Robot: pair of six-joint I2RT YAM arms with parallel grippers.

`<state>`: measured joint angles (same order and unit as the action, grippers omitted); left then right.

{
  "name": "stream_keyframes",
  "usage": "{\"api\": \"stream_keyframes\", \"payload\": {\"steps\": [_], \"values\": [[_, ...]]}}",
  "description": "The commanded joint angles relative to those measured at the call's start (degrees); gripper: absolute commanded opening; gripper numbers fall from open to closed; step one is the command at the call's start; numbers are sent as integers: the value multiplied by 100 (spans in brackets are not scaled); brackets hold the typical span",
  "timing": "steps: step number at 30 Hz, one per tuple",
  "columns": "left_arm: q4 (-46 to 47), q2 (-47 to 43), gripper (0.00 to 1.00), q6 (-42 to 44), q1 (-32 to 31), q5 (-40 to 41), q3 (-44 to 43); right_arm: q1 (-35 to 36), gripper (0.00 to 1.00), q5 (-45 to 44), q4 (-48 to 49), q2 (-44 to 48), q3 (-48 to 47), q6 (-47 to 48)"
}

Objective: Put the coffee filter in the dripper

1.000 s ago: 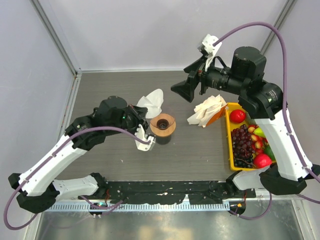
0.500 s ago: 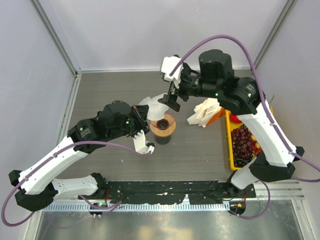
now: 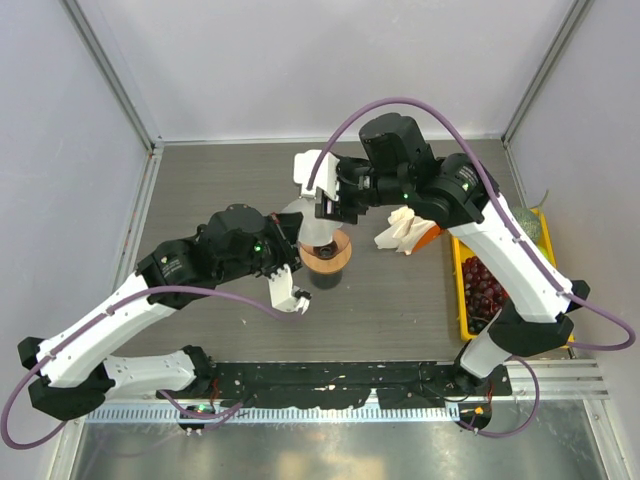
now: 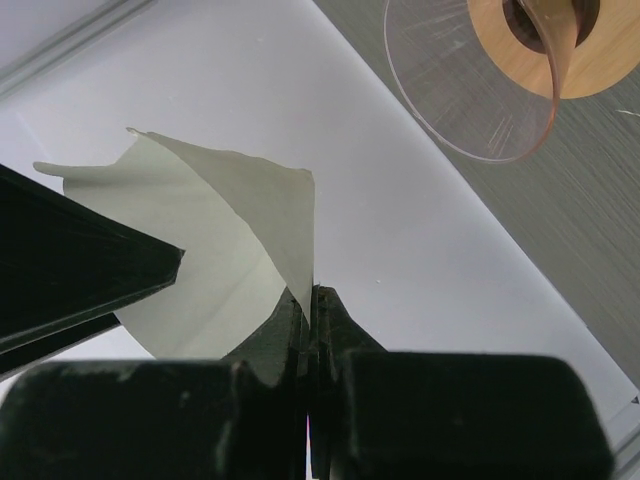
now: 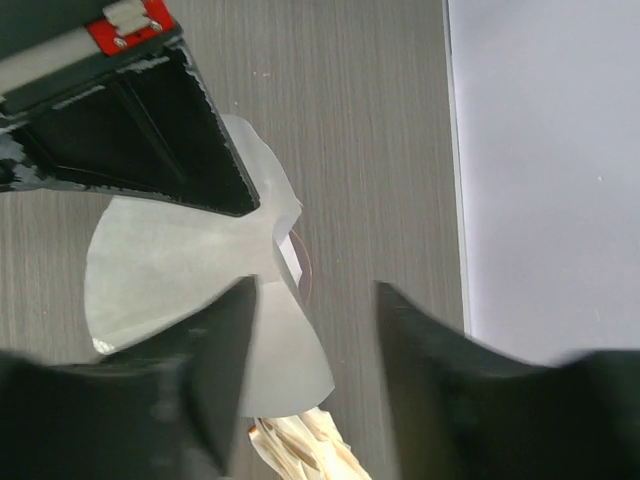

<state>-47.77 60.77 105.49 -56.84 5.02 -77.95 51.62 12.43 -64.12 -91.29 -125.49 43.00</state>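
Note:
The coffee filter [image 4: 215, 240], a thin white paper fan, hangs above the table with my left gripper [image 4: 310, 296] shut on its lower tip. In the top view the filter [image 3: 305, 228] sits just behind the dripper [image 3: 328, 262], a clear cone with a tan wooden ring [image 4: 600, 60]. My right gripper [image 5: 315, 292] hovers over the filter [image 5: 170, 270] with its jaws apart. One finger lies against the paper's fold and the other stands clear of it. From above, the right gripper [image 3: 328, 212] nearly meets the left gripper [image 3: 290, 234].
A ruffled bunch of white filters [image 3: 405, 228] lies right of the dripper, also showing as the bunch [image 5: 300, 450] below my right fingers. A yellow fruit tray [image 3: 462, 300] with grapes stands at the right edge. White walls close in the back and sides.
My right arm has swung from the back right down to the filter, and its jaws have narrowed. The left arm has shifted slightly, still holding the filter.

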Motion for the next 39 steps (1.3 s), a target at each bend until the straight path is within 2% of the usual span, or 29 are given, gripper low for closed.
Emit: {"api": "stream_keyframes", "payload": {"steps": [1,2,3,4,6,10,12,13,14,15,22,24,27,29,33,37,39], "values": [[259,-92,2,103,-55,61,-168,15,46,-389,13,-4,-186,191],[259,-101,2,112,-73,52,-142,15,35,-425,31,5,-177,130],[251,-101,2,103,-73,52,-133,24,29,-538,92,23,-151,86],[259,-109,3,103,-82,52,-124,15,16,-600,127,40,-142,7],[277,-118,3,112,-99,52,-115,15,5,-785,285,102,-98,-133],[312,-101,2,129,-108,43,-97,15,6,-549,295,277,-46,-205],[347,-109,2,156,-117,43,-97,24,39,-128,119,356,7,-152],[365,-110,2,156,-126,35,-89,24,61,-65,75,383,85,-195],[365,-110,2,191,-126,35,-89,15,69,13,40,383,121,-196],[391,-118,2,217,-126,35,-71,15,73,32,22,383,148,-239],[523,-101,6,261,-240,26,-62,42,72,-196,-382,-179,-318,-205],[523,-118,7,252,-266,26,-71,68,68,-362,-321,-232,-292,-143],[514,-136,7,244,-292,43,-53,94,54,-679,-163,-267,-274,-248],[505,-127,7,200,-284,52,-53,94,50,-855,-101,-258,-265,-214],[514,-127,9,112,-301,35,-62,103,36,-1075,101,-171,-81,-205],[558,-110,18,-54,-310,113,-71,94,18,-1128,224,-135,-72,-310],[575,-118,27,-212,-319,105,-71,112,8,-1120,251,-91,-81,-345]]}}
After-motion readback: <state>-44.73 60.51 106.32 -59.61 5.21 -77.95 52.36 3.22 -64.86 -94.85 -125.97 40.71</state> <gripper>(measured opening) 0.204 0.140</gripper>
